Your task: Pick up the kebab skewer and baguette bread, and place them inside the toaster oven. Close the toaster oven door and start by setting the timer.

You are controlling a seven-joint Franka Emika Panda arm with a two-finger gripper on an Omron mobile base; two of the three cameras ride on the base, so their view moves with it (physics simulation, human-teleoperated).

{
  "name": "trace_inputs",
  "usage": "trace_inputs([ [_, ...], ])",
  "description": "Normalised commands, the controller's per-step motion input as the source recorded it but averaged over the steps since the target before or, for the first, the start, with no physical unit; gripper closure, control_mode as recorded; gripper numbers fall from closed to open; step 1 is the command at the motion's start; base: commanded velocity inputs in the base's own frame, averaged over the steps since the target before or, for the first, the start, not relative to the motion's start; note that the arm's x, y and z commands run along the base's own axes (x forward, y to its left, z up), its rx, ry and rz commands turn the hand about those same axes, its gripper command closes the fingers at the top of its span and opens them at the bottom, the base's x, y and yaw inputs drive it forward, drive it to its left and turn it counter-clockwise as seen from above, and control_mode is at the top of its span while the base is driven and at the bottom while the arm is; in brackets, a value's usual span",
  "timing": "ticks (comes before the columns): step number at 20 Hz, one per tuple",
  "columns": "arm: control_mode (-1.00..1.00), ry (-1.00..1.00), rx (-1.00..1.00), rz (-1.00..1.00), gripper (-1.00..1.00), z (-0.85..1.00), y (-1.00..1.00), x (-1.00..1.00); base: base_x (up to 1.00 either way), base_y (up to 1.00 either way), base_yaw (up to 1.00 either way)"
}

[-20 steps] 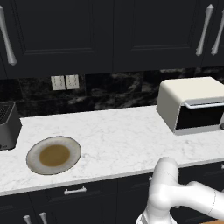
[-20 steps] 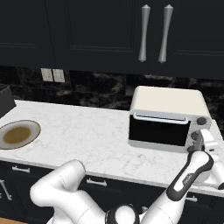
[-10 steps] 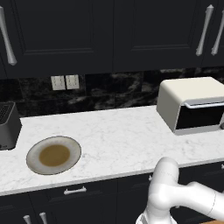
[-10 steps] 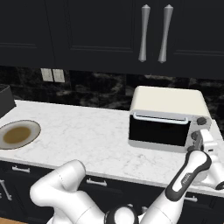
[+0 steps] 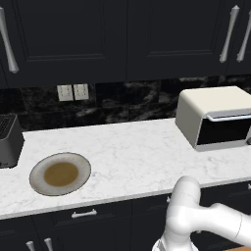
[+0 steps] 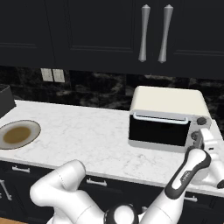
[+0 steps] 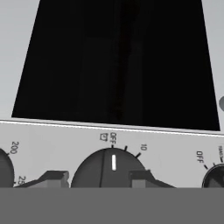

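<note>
white marble counter (image 5: 132,152). round plate (image 5: 60,173) with a brown centre at its left end. dark slot toaster (image 5: 10,140) near the plate, against the black backsplash. wall outlets (image 5: 72,91) above. dark cabinets (image 5: 122,39), silver handles (image 6: 153,33).

My left base camera looks forward and down from behind my left side, with the worktop (image 5: 137,152) across mid-frame and the toaster oven (image 5: 215,117) at the right edge. My right base camera looks from behind my right side and puts that oven (image 6: 168,116) right of centre. Both share the plate (image 5: 60,173). My hand camera sits very close to the oven's dial (image 7: 109,168), facing its front.
</note>
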Motion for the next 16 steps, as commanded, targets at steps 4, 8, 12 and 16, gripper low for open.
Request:
trace_inputs([
  [4, -1.0, 0.19, 0.0, 0.0, 1.0, 0.36, 0.0, 0.0, 0.0, 0.0, 0.0],
  [8, -1.0, 0.19, 0.0, 0.0, 1.0, 0.31, 0.0, 0.0, 0.0, 0.0, 0.0],
  [12, -1.0, 0.12, 0.0, 0.0, 1.0, 0.17, 0.0, 0.0, 0.0, 0.0, 0.0],
  [16, -1.0, 0.13, -0.02, 0.0, 1.0, 0.27, 0.0, 0.0, 0.0, 0.0, 0.0],
])
